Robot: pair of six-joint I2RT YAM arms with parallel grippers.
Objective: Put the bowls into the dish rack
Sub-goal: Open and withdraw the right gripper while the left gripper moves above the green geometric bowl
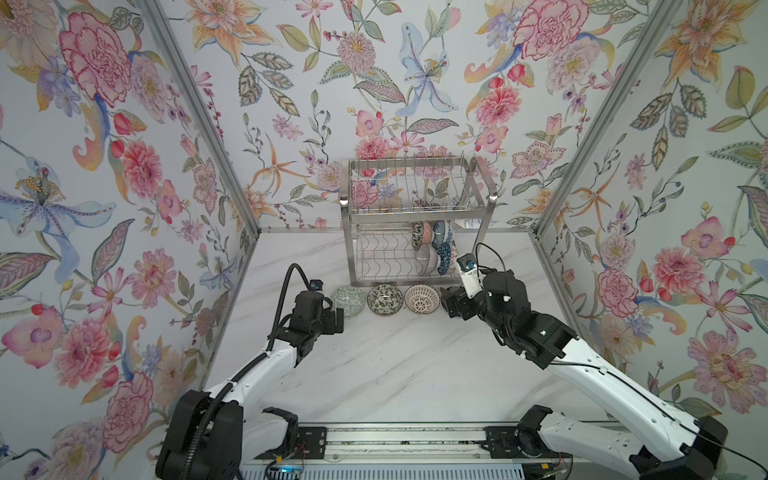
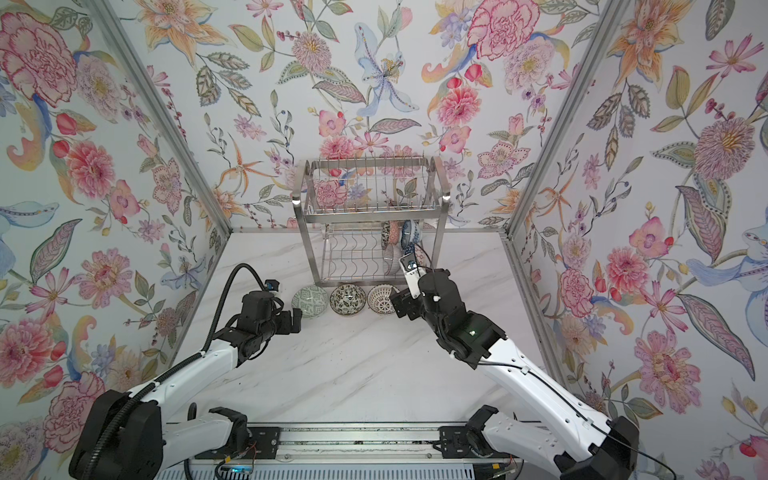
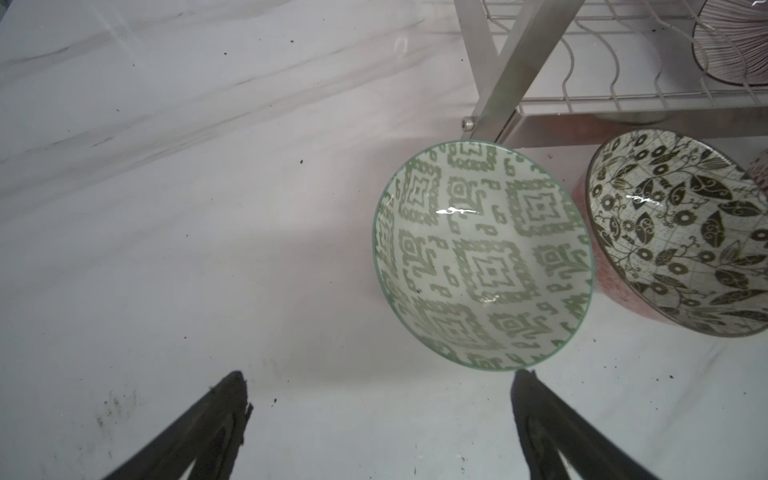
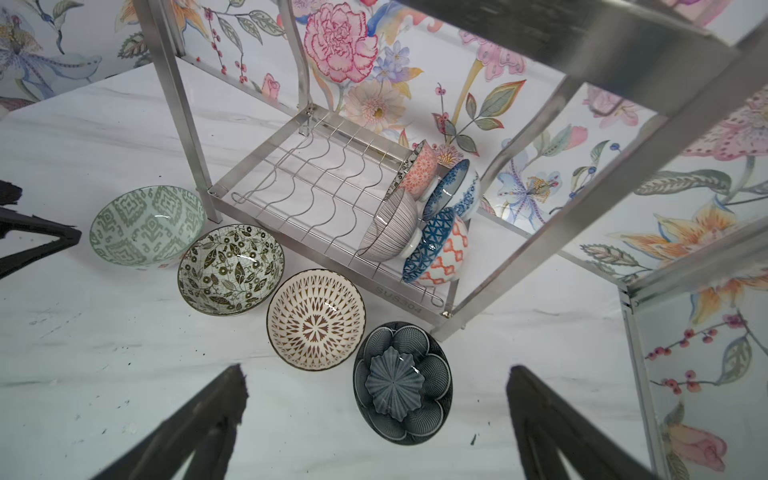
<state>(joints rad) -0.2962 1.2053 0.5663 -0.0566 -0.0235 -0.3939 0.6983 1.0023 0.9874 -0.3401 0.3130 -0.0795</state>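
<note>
My left claw [image 3: 380, 376], right claw [image 4: 374, 370]: spread, empty. Risk: green bowl [image 3: 482, 255] just beside dish rack [image 3: 511, 70] leg; misjudged pinch chips it.

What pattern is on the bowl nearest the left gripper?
The bowl: green geometric diamonds on white, best in left wrist view.

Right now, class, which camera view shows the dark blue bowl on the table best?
The right wrist view: the dark blue bowl lies whole and unblocked, open side up, beside a front leg of the rack. In both top views the right gripper hides it. The left wrist view does not show it.
</note>
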